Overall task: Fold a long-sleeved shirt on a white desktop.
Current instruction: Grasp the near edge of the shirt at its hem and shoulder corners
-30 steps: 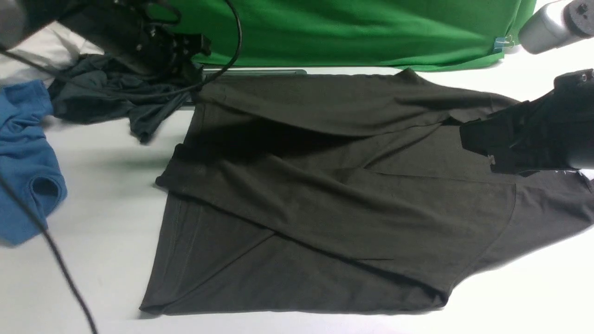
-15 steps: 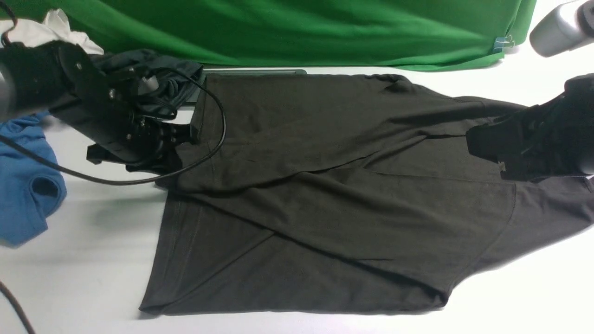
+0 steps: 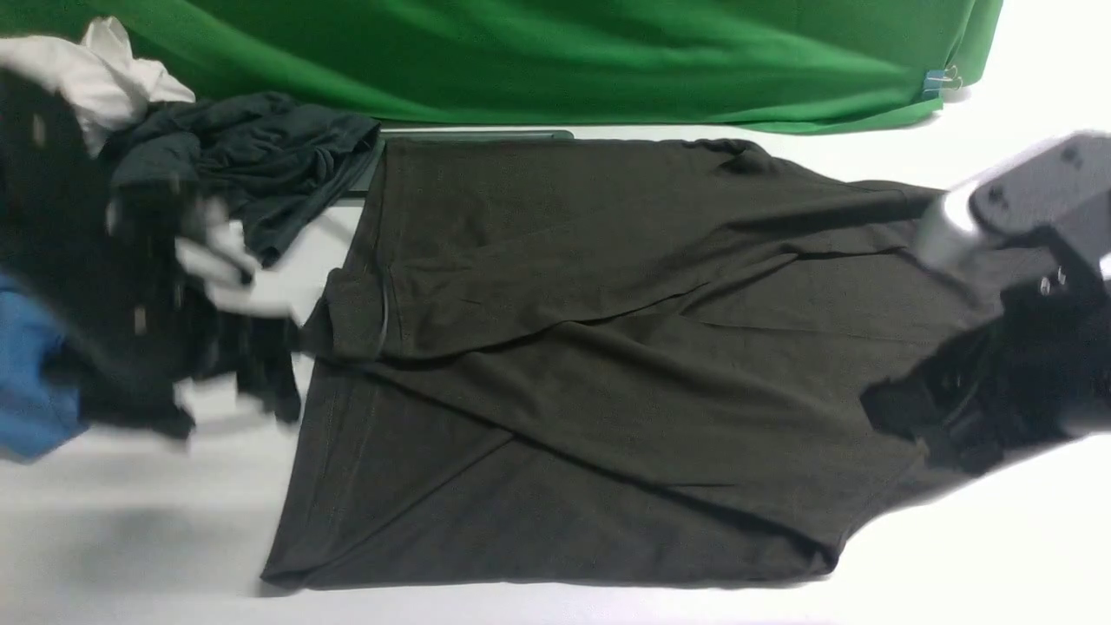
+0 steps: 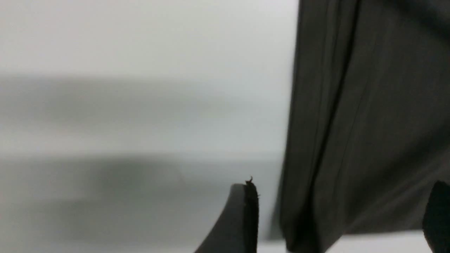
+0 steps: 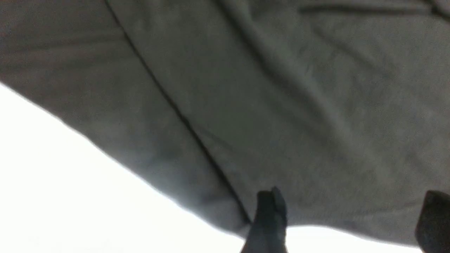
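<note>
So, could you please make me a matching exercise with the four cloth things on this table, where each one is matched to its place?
Things:
1. long-sleeved shirt
2. blue garment
3. green backdrop
4. dark teal garment

Places:
a. crumpled, beside the shirt's far left corner
b. along the far edge of the white desktop
c. spread out in the middle
d. at the very left edge of the front view

Pairs: 1-c, 2-d, 3-b, 4-a

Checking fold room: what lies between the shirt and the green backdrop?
Front view: a strip of bare white desktop and the exposed edge of the cable hatch lie between the long-sleeved shirt and the green backdrop.
</note>
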Controlling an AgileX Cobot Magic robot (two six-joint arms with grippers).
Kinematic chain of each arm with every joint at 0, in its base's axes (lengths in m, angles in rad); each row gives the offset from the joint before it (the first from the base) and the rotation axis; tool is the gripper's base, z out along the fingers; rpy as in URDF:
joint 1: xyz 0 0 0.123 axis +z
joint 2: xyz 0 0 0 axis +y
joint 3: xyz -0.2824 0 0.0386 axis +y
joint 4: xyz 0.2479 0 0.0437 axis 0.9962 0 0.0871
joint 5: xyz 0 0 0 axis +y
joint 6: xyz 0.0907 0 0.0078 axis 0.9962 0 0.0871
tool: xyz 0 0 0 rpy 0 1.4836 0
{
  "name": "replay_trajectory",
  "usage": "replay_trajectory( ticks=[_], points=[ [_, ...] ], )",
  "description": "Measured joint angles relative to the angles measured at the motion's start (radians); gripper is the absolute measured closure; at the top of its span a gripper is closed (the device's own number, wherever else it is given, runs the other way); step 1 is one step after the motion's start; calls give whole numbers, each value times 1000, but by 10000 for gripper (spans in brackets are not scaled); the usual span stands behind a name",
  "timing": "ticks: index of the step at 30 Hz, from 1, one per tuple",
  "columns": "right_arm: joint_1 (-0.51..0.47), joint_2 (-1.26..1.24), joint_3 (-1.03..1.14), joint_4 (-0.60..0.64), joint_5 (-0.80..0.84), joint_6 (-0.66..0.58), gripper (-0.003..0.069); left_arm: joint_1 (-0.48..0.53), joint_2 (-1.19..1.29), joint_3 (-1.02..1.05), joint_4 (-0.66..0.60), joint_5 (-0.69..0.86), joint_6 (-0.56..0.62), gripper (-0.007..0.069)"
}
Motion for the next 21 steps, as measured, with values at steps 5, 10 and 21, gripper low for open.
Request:
replay_trajectory(
  ticks=[5, 10, 21],
  points=[
    [0, 0, 47, -1, 1, 0, 148, 0, -25, 246, -191, -159, 167, -43],
    [0, 13, 74, -1, -8, -60, 148, 0, -19, 303, -320, -239, 308, -43],
    [67, 210, 182, -9, -73, -710, 148, 2, 55, 291, -346, -276, 323, 160]
  ],
)
